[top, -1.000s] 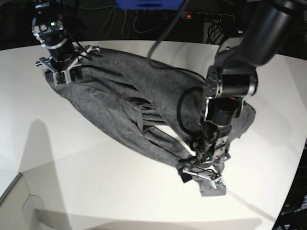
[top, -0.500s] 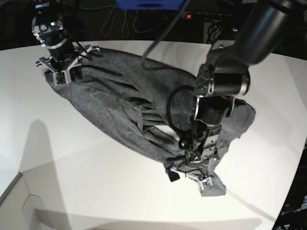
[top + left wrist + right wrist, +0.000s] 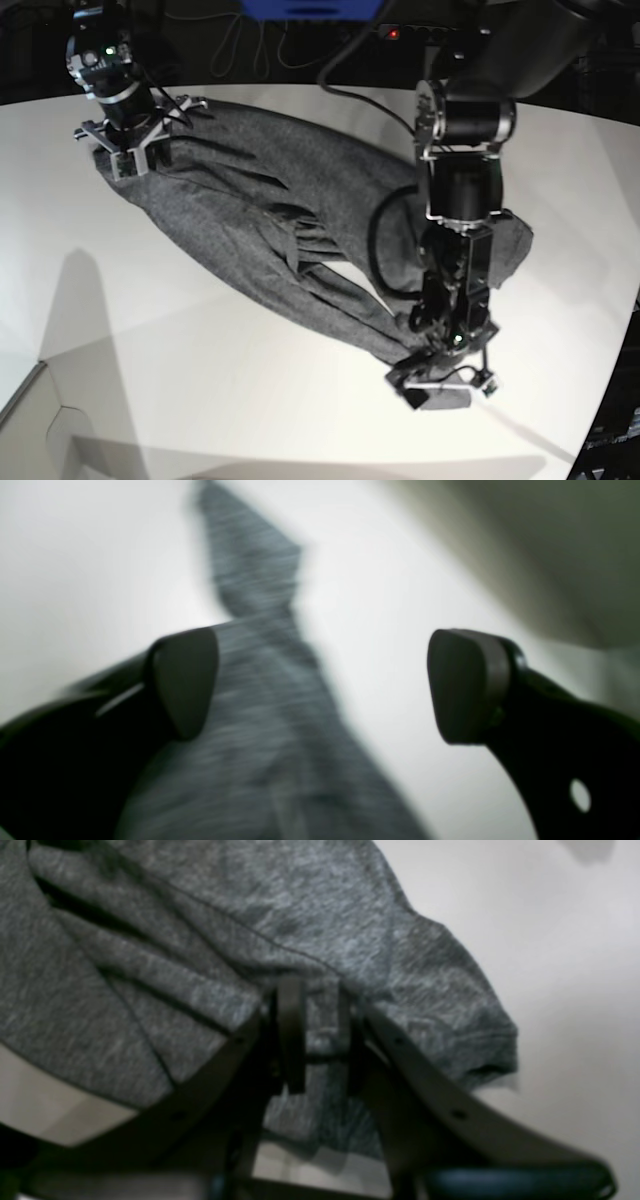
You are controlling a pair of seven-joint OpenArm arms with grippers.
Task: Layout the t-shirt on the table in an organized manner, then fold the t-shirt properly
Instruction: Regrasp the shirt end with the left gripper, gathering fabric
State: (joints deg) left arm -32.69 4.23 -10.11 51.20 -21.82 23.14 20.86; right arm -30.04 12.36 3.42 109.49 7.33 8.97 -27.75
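Observation:
The dark grey t-shirt [image 3: 270,210] lies wrinkled and stretched diagonally across the white table [image 3: 200,380], from back left to front right. My right gripper [image 3: 125,150] is part open above the shirt's back-left end; the fingers [image 3: 290,1035] hold nothing. My left gripper [image 3: 447,388] is open, low over the shirt's narrow front-right corner. In the blurred left wrist view the shirt [image 3: 270,730] runs between the spread pads [image 3: 185,680], nearer the left one, and the gripper [image 3: 325,685] holds nothing.
A blue object [image 3: 310,8], cables and a power strip with a red light [image 3: 395,33] sit behind the table. The table's curved edge runs at the front left [image 3: 40,370] and at the right [image 3: 615,400].
My left gripper swung left, then back right and toward the table's front over the shirt's corner, with the forearm more upright. The right arm and the shirt's back end have not moved.

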